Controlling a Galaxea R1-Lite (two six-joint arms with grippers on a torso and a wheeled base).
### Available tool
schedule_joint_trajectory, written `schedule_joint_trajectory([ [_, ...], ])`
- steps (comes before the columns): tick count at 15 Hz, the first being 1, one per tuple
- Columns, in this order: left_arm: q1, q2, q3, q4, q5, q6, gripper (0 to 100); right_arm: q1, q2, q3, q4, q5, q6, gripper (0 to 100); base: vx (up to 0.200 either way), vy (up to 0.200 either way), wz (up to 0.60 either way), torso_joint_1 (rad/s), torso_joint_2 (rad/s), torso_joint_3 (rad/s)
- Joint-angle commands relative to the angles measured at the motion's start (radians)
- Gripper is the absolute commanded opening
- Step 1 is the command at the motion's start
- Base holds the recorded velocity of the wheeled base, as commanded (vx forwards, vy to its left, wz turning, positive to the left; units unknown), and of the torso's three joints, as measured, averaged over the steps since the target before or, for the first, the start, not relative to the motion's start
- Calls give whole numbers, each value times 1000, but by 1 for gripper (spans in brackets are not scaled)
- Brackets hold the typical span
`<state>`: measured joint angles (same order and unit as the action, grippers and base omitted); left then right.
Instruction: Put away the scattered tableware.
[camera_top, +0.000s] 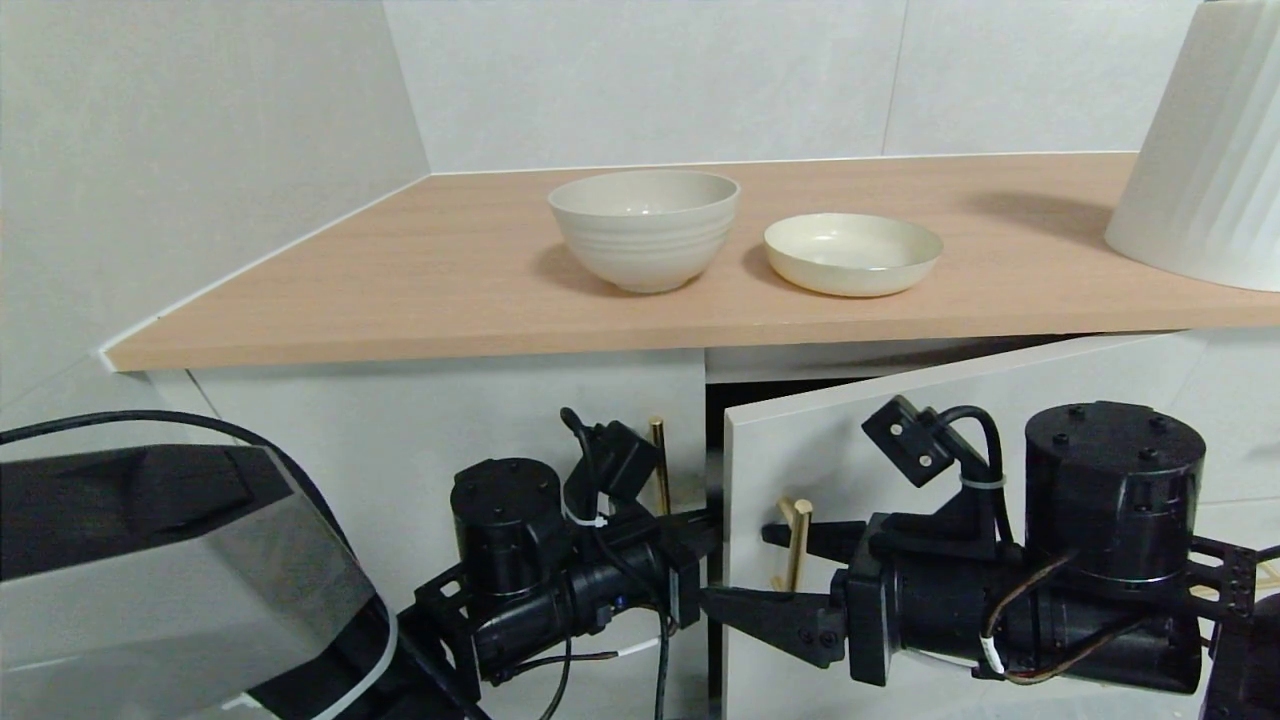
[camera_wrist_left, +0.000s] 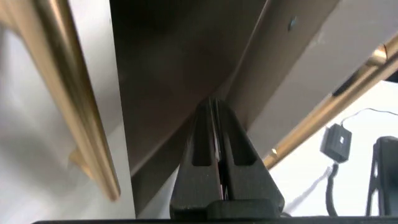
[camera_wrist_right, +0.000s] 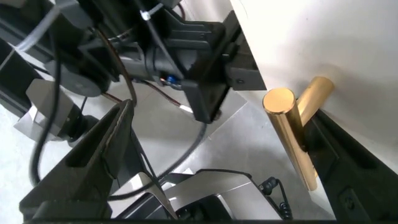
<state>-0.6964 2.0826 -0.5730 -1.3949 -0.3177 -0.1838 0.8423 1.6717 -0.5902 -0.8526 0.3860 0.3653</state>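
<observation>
While my right gripper (camera_top: 735, 565) stands spread around the brass handle (camera_top: 797, 540) of the ajar cabinet door (camera_top: 900, 420), I should close squarely on the bar, then pull along the door's arc. My left gripper (camera_wrist_left: 212, 109) is pressed shut, tip in the door gap. The bowl (camera_top: 643, 228) and dish (camera_top: 852, 252) sit side by side on the counter (camera_top: 400, 290) above.

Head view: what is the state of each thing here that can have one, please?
Deep bowl: upright, empty.
Shallow dish: upright, empty.
Left door: shut.
Right door: partly open.
Left gripper: shut, at the gap between the doors.
Right gripper: open, around the right door's handle.
</observation>
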Motion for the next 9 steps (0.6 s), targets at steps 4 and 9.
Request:
schedule_joint_trajectory([
  [4,-14,67,-33,-42,31,0,0,24,2,7,0,-1,-2,100,0,0,0,0,0,0],
  [9,-26,68,-59,-52,48,-3,0,-3,-32,46,1,-47,-22,100,0,0,0,0,0,0],
])
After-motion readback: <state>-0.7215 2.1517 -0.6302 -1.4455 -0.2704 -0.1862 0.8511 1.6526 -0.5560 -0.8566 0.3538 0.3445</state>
